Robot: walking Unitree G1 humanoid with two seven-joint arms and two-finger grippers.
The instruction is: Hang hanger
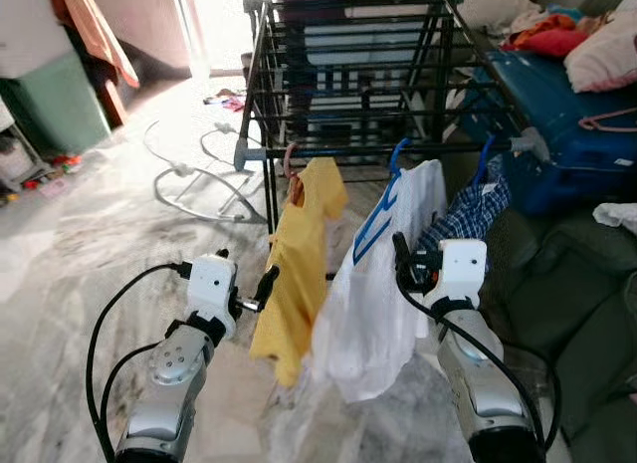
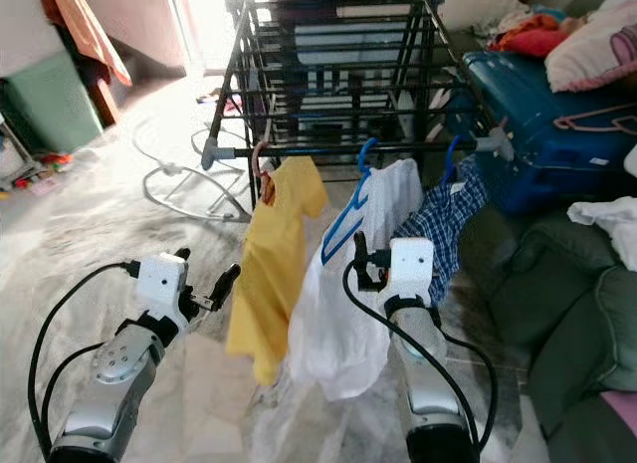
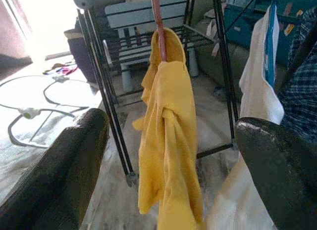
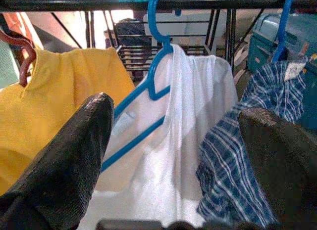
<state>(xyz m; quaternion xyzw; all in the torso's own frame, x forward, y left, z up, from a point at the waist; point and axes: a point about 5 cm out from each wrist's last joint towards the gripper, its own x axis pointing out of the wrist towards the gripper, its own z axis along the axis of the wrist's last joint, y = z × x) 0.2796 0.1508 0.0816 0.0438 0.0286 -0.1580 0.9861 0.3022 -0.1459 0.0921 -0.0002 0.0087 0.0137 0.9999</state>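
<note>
A black drying rack (image 1: 358, 75) stands on the marble floor (image 1: 90, 254), and three garments hang from its near front bar. At the left end a yellow shirt (image 1: 299, 264) hangs on a reddish hanger (image 1: 290, 162). Beside it a white shirt (image 1: 383, 284) hangs on a blue hanger (image 1: 383, 209), its hook over the bar. A blue plaid shirt (image 1: 473, 212) hangs near the right corner on a second blue hanger (image 1: 486, 154).

The left gripper (image 1: 261, 289) is released, its fingers spread and empty, just in front of the yellow shirt's lower edge. The right gripper (image 1: 403, 259) is also spread wide and grasps nothing; it sits close to the white shirt, between that and the plaid one.

A blue suitcase (image 1: 567, 115) lies to the right of the rack, with clothes piled on it.
</note>
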